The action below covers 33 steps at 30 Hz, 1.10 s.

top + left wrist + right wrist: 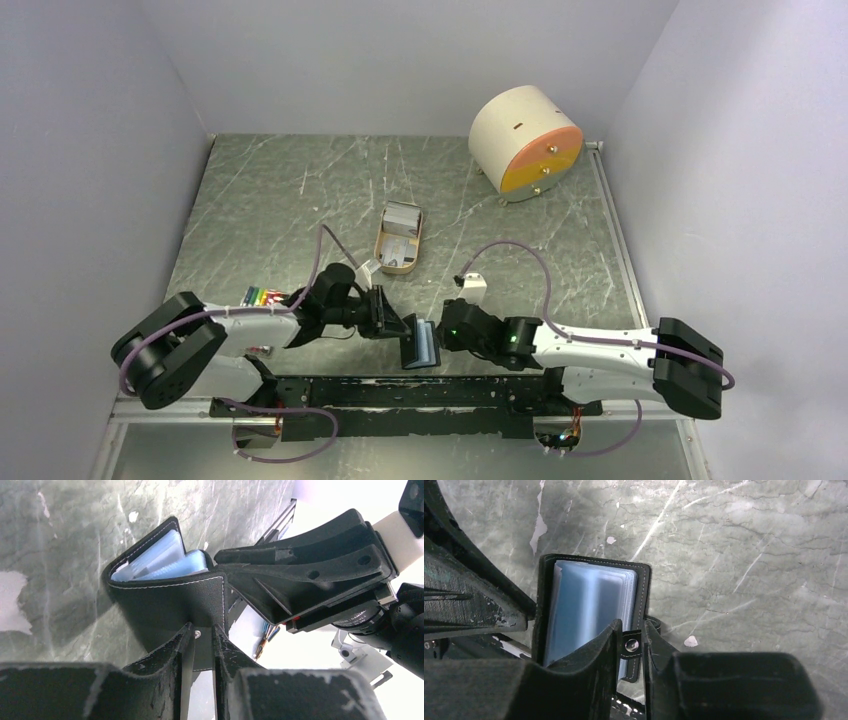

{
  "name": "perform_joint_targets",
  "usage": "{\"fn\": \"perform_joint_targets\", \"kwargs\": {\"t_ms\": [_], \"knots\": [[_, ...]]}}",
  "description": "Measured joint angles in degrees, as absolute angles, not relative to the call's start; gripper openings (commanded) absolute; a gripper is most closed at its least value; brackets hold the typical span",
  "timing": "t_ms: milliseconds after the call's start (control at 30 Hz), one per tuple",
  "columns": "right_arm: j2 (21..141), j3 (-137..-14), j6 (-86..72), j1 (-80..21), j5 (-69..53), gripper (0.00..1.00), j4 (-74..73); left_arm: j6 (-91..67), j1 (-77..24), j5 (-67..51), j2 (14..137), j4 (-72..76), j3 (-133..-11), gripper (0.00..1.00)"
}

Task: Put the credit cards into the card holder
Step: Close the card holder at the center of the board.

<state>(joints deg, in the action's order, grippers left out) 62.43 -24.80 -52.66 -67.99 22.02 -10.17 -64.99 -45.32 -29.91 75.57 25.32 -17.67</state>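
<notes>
The card holder, a black folding wallet with glossy blue-grey pockets, rests open between my two grippers near the table's front edge. My left gripper is slightly open at one black cover; in the left wrist view the jaws do not pinch that cover. My right gripper is partly open at the snap tab side; the right wrist view shows the tab unclamped between its jaws, beside the pockets. The credit cards, grey-white, lie in a tan tray farther back, away from both grippers.
The tan oval tray sits mid-table behind the grippers. A round beige drum with an orange face stands at the back right. Coloured markers lie by the left arm. Grey walls enclose the table on three sides.
</notes>
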Motion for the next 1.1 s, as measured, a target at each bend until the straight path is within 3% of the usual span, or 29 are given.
{"fn": "perform_joint_targets", "kwargs": {"t_ms": [133, 433, 567, 700, 933, 1100], "knots": [[61.0, -24.3, -53.0, -68.0, 22.2, 0.46, -10.9, -63.9, -45.6, -30.0, 78.1, 25.3, -20.2, 0.27], [61.9, -25.7, -53.3, -68.0, 22.1, 0.55, -12.5, -62.4, -45.6, -28.7, 78.0, 23.3, -22.5, 0.32], [63.0, -26.4, -53.4, -68.0, 21.7, 0.56, -12.4, -61.8, -45.6, -27.7, 77.1, 22.1, -22.5, 0.18], [64.1, -26.6, -53.4, -68.0, 21.4, 0.55, -12.4, -60.7, -45.6, -26.6, 77.1, 20.7, -22.5, 0.13], [67.3, -27.3, -53.8, -68.0, 21.9, 0.35, -13.8, -58.1, -46.4, -24.3, 79.4, 16.6, -23.6, 0.14], [66.3, -27.4, -54.0, -68.0, 23.1, 0.32, -15.9, -57.2, -46.9, -24.3, 82.5, 16.5, -25.2, 0.15]]}}
